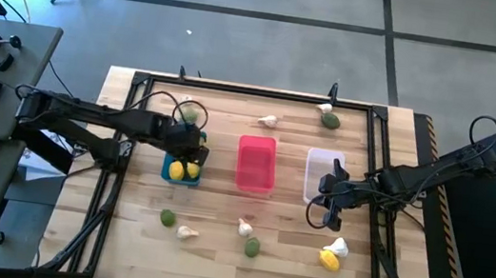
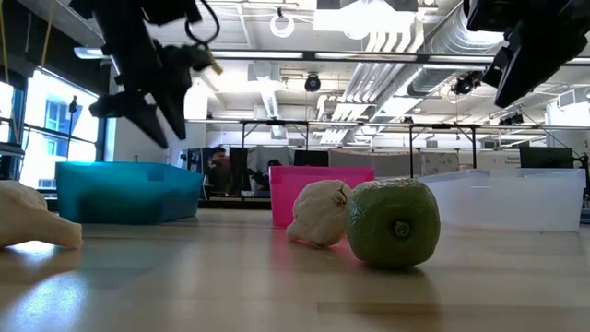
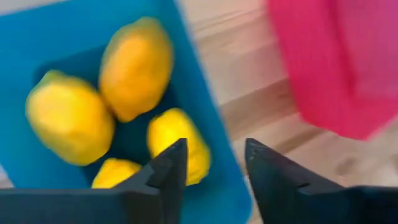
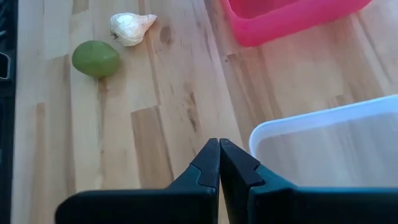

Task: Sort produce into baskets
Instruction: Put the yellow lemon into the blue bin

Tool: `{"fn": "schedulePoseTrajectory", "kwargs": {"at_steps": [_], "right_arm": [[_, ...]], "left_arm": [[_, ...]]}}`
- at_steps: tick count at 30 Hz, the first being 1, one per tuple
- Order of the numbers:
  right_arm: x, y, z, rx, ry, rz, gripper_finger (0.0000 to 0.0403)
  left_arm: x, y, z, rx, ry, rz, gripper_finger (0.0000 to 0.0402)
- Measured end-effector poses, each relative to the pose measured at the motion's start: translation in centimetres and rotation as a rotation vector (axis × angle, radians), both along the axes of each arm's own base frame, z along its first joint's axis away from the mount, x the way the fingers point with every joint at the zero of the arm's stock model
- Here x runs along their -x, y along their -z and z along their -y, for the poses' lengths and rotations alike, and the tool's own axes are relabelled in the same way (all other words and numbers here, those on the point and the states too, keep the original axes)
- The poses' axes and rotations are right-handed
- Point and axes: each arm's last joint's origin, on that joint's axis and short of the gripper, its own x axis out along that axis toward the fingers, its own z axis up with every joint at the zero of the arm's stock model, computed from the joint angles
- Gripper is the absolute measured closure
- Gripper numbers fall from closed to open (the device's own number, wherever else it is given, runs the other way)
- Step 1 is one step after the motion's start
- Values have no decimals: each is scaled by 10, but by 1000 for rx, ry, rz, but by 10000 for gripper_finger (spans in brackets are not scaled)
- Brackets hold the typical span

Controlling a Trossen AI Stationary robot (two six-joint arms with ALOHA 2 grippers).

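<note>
The blue basket [image 1: 170, 173] holds several yellow lemons [image 3: 134, 65]. My left gripper [image 1: 191, 151] hangs open and empty above the basket's right rim [image 3: 214, 165]. The pink basket [image 1: 255, 163] and the translucent white basket [image 1: 324, 168] stand to its right. My right gripper [image 1: 319, 209] is shut and empty above the table, by the white basket's near corner [image 4: 219, 163]. Loose on the table lie green fruits [image 1: 167, 217], white garlic bulbs [image 1: 187, 232] and a lemon [image 1: 329, 259].
A green fruit [image 1: 252, 246] and a garlic bulb [image 1: 244, 227] lie near the front, ahead of my right gripper [image 4: 96, 58]. More garlic [image 1: 268, 120] and a green fruit [image 1: 330, 121] lie at the far edge. A black frame [image 1: 235, 89] borders the table.
</note>
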Motion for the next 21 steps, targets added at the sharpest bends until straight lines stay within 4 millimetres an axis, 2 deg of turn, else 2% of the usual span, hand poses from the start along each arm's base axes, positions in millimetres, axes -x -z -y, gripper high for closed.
{"fn": "schedulePoseTrajectory", "kwargs": {"at_steps": [6,9,16,21], "right_arm": [[1,0,-2,-35,14,-7,403],[1,-1,-6,-41,-10,3,403],[7,-1,-19,-91,-38,-11,403],[13,0,-31,-211,-28,-62,403]], "left_arm": [[-1,-23,26,-196,144,188,361],[-3,-29,38,-290,212,239,393],[-4,-27,57,-430,374,210,399],[-7,-31,62,-420,480,258,401]]}}
